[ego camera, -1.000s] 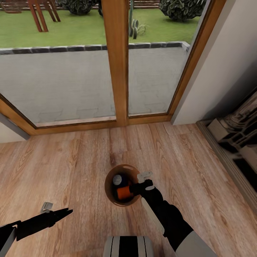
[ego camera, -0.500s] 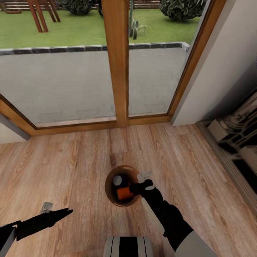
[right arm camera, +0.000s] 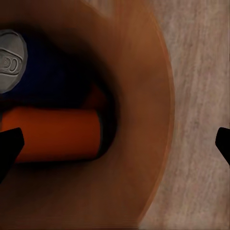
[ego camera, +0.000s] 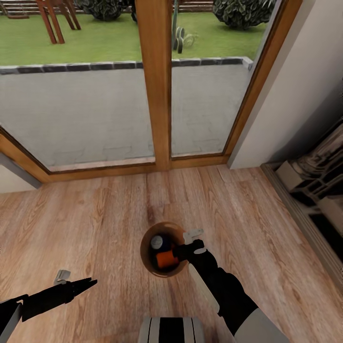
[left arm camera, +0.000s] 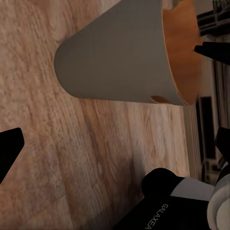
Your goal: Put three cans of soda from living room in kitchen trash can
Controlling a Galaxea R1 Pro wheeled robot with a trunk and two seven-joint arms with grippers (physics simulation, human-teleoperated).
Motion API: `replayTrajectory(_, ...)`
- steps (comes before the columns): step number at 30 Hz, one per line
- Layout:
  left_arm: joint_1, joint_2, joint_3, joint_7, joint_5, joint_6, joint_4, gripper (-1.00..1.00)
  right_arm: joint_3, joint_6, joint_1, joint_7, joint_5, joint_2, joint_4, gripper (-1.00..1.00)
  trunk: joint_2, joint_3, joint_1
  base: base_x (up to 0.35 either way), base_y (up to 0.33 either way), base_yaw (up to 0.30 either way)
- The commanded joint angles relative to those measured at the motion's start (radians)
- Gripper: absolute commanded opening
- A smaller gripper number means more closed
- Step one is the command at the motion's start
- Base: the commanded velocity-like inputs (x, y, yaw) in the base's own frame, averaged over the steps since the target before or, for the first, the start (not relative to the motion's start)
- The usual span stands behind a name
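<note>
Two cans on show: an orange can point(ego camera: 165, 259) lies on its side in the bin, and a dark blue can point(ego camera: 157, 241) with a silver top stands just beside it, at its 11 o'clock in the head view.
Third can: there's a darker orange patch point(right arm camera: 97, 98) wedged behind the two in the right wrist view; I judge it could be the third can, but it's too hidden to call.
Tash can: the bin point(ego camera: 145, 251) sits upright on the wood floor point(ego camera: 95, 219), brown inside, pale grey outside point(left arm camera: 115, 57), with its handle slot point(left arm camera: 158, 99) near the rim.
Right gripper: it point(ego camera: 188, 242) hangs over the bin's rim at the 3 o'clock side, fingers spread wide and carrying nothing; its dark tips sit far apart at the edges of the wrist view. It looks placed so anything let go falls straight in.
Left gripper: it point(ego camera: 71, 281) is parked low and well apart, at 8 o'clock from the bin, out of the way. Two dark tips show far apart and nothing sits in front of it; its fingers stand open.
Surroundings: the bin stands near the wood-framed glass doors point(ego camera: 157, 85) at 12 o'clock, with cabinets point(ego camera: 314, 190) off at 2 o'clock.
Progress: by my reading the drop is done or all but done.
</note>
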Motion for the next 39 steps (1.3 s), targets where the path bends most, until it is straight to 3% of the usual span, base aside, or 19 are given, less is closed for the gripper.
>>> replayTrajectory(1,0.000,0.000,0.000,0.000,0.000,0.000,0.000,1.00,0.000,0.000,0.000,0.000,0.000,0.000,0.000,1.00,0.007,0.003,-0.004,0.000,0.000,0.000)
replayTrajectory(23,0.000,0.000,-0.002,0.000,0.000,0.001,0.000,1.00,0.036,0.000,0.000,0.000,0.000,0.000,0.000,1.00,0.161,0.072,-0.088,0.000,0.000,0.000)
replayTrajectory(34,0.000,0.000,0.001,0.000,0.000,0.001,0.000,1.00,0.037,0.000,0.000,0.000,0.000,0.000,0.000,1.00,0.161,0.072,-0.088,0.000,0.000,0.000)
replayTrajectory(39,0.000,0.000,-0.001,0.000,0.000,0.001,0.000,1.00,0.037,0.000,0.000,0.000,0.000,0.000,0.000,1.00,0.196,0.088,-0.107,0.000,0.000,0.000)
